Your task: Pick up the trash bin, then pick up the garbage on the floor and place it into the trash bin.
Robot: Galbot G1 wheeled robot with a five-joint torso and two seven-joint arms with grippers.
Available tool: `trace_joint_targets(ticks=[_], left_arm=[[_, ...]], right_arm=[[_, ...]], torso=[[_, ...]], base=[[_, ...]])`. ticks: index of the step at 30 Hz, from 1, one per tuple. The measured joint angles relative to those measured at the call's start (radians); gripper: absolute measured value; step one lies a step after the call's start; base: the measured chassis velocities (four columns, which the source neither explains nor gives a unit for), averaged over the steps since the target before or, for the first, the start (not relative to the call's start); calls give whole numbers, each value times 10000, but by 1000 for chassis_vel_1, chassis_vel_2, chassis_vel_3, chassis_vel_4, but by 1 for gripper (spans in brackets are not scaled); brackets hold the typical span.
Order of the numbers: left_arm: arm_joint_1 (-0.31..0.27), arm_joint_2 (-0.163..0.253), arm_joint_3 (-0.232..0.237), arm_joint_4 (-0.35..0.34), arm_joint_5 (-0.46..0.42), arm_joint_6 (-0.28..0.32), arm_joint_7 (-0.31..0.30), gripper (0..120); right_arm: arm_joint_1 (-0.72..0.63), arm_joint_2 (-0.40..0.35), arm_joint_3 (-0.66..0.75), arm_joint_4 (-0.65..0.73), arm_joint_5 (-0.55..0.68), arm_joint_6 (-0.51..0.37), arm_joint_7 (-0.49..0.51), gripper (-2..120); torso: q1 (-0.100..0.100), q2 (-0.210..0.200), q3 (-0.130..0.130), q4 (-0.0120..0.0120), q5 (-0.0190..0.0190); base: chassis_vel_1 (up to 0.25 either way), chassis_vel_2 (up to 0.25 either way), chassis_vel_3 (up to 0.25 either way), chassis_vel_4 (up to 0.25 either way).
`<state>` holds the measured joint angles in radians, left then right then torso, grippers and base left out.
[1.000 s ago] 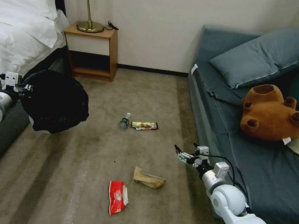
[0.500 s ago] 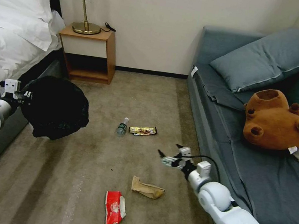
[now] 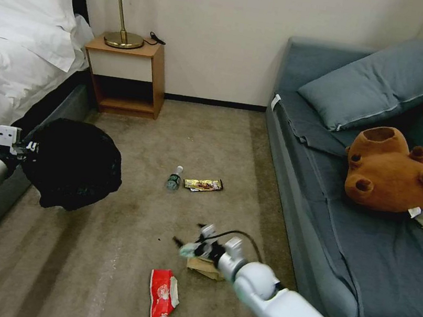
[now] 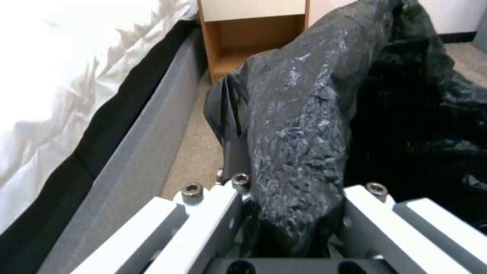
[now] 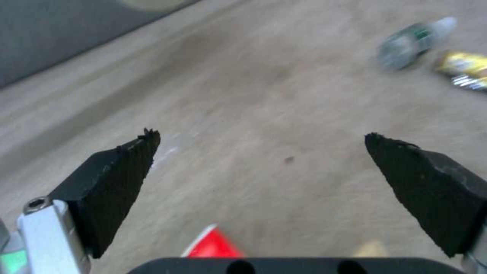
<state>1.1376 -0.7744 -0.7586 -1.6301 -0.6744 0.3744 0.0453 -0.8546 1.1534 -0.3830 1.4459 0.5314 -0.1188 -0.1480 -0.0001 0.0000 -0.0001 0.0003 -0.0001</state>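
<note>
Right end effector [image 3: 180, 245] is spread wide, empty, low center frame above the brown paper bag [image 3: 201, 266]. Left end effector [image 3: 26, 149] pinches the trash bin rim at left.

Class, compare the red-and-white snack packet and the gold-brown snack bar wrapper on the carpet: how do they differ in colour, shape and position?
The red-and-white snack packet is red with a white patch; the gold-brown snack bar wrapper is gold and brown. The packet is broader, the wrapper slim. The packet lies nearer the robot, the wrapper farther off beside the bottle. Both lie flat on the carpet, untouched.
</note>
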Motion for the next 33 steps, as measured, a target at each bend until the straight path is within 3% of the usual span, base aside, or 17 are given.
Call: trace_joint_targets(ticks=[6,9,16,33], left_arm=[[63,-198,80,-174,84,-1,-14,4],[-101,-261,400,-211,157,27,-110,4],[-283,-273,680,-164,200,59,-129,4],[-287,-677,948,-127,491,34,-116,4]], right_arm=[[-170,17,-370,-127,-132,-18,-114,100],[-202,-543,-843,-61,-200,-188,-213,100],[-433,-1035,-1085,7,-211,-276,-329,100],[-3,-194,-1929,-1001,-163,-164,-360,100]], torso=[[0,0,0,-4,1],[1,0,0,-4,-1],[0,0,0,-6,1],[0,0,1,-3,1]], base=[[0,0,0,0],[0,0,0,0],[0,0,0,0],[0,0,0,0]])
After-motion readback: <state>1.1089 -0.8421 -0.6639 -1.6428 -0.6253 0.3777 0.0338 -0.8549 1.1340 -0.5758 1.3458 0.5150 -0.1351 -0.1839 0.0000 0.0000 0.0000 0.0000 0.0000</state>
